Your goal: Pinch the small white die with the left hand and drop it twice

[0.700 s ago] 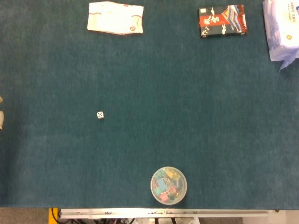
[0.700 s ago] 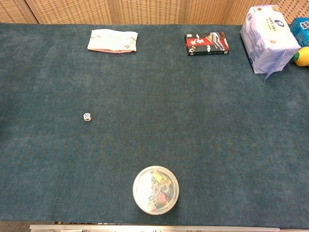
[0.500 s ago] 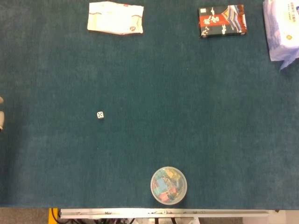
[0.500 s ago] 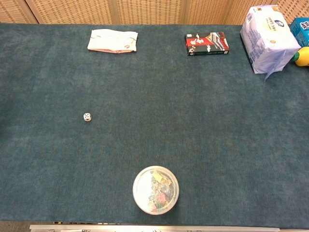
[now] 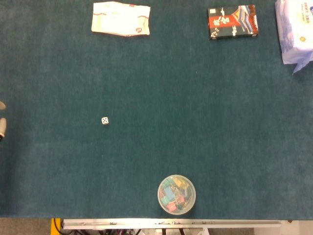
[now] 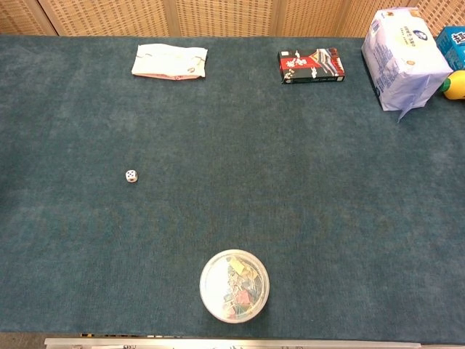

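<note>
The small white die (image 5: 105, 121) lies by itself on the dark green table cloth (image 5: 195, 122), left of the middle; the chest view shows the die (image 6: 131, 176) there too. Of my left hand (image 5: 1, 128) only pale fingertips show at the far left edge of the head view, well apart from the die, and too little shows to tell how they stand. The chest view shows no hand. My right hand is outside both views.
A clear round tub of coloured clips (image 5: 176, 195) stands near the front edge. At the back lie a white packet (image 5: 121, 18) and a red-and-black box (image 5: 233, 21). A tissue pack (image 6: 402, 57) sits at the back right.
The fingertips at the left edge have drifted very slightly downward. The die has not moved.
</note>
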### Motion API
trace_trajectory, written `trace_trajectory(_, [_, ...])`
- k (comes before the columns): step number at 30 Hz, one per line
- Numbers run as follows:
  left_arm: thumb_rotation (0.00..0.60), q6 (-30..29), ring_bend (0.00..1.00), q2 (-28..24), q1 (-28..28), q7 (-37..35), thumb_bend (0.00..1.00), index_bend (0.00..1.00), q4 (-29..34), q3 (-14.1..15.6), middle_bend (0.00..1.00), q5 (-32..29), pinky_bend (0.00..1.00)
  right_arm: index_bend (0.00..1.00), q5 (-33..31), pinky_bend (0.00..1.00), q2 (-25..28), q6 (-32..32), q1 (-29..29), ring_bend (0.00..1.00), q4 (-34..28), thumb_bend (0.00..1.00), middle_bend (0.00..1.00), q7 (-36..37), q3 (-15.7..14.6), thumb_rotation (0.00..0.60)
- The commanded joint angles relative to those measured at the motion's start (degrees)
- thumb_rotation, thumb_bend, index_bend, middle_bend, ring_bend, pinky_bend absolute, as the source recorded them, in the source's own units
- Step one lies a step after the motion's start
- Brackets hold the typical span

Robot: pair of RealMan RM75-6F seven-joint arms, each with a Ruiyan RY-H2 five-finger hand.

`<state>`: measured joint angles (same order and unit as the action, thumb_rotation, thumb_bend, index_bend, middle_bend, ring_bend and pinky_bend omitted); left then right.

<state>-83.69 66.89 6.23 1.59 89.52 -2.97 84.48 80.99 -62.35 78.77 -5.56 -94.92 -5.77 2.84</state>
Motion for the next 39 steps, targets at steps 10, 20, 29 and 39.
trace_trajectory(10, [0.600, 0.19, 0.32, 0.52, -0.21, 1.37, 0.41, 0.42, 0.08, 0.81, 0.36, 0.36, 0.54, 0.42, 1.09, 0.63, 0.29, -0.02, -0.26, 0.46, -0.30, 0.12, 0.53, 1.06, -0.13, 0.600])
trace_trajectory(20, [0.600, -1.09, 0.23, 0.79, -0.45, 2.10, 0.41, 0.42, 1.44, 1.72, 0.32, 2.85, 0.47, 0.43, 2.12, 0.63, 0.65, 1.55, 0.22, 0.46, -0.86, 0.12, 0.53, 1.42, -0.15, 0.600])
trace_trajectory(29, [0.600, 2.28, 0.20, -2.66, 1.31, 5.99, 0.41, 0.33, 7.12, 2.94, 0.30, 4.43, 0.45, 0.43, 2.34, 0.63, 1.67, 3.56, 1.24, 0.46, -1.54, 0.12, 0.53, 2.56, 0.12, 0.600])
trace_trajectory(39, [0.600, 9.54, 0.46, -8.72, 5.25, 7.35, 0.42, 0.33, 17.02, 3.65, 0.56, 4.43, 0.67, 0.43, 2.31, 0.63, 2.30, 4.15, 1.59, 0.46, -1.80, 0.12, 0.53, 3.51, 0.41, 0.600])
